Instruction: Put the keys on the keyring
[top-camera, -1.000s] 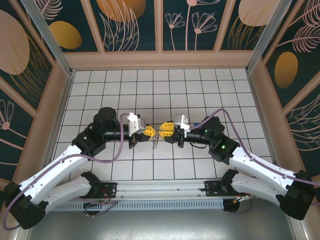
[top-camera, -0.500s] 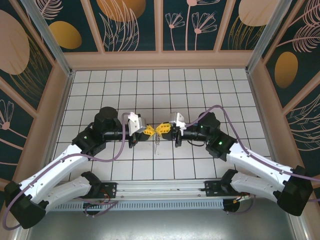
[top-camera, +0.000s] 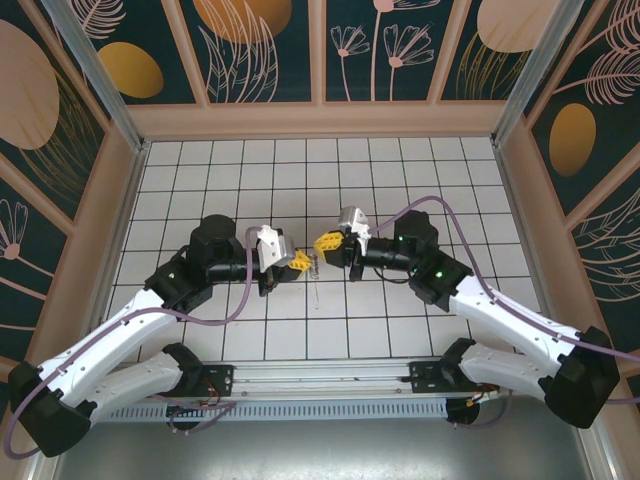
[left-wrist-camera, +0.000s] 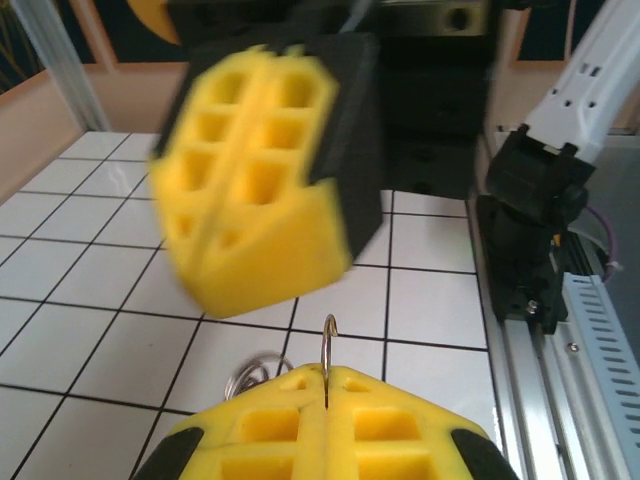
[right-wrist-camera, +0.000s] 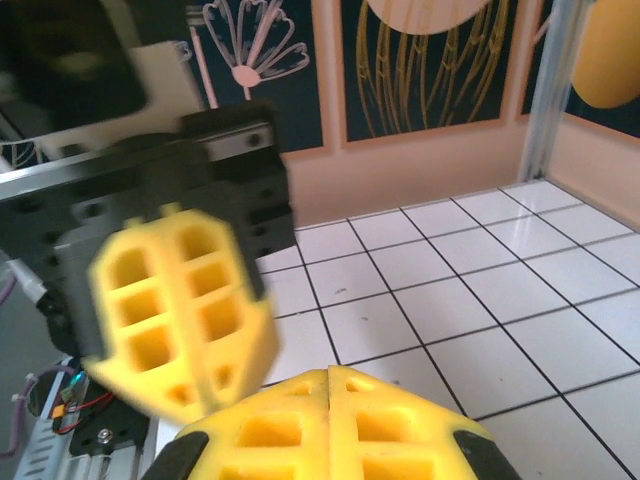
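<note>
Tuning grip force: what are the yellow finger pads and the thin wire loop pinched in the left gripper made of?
Finger pads: matte yellow plastic or firm rubber, judging by the moulded grid of square pockets. Wire loop in the left gripper: thin bare metal, silvery with a glint.

Left wrist view: right jaws blurred, left jaws cut off by the bottom edge. A thin wire (left-wrist-camera: 326, 345) stuck up from the shut left jaws, the rest of it hidden. A silvery loop (left-wrist-camera: 250, 372) behind them was half hidden. Right wrist view: left jaws blurred, right jaws cut off at the bottom. Top view: the dangling bit (top-camera: 313, 283) by the left jaws was too small to identify.
</note>
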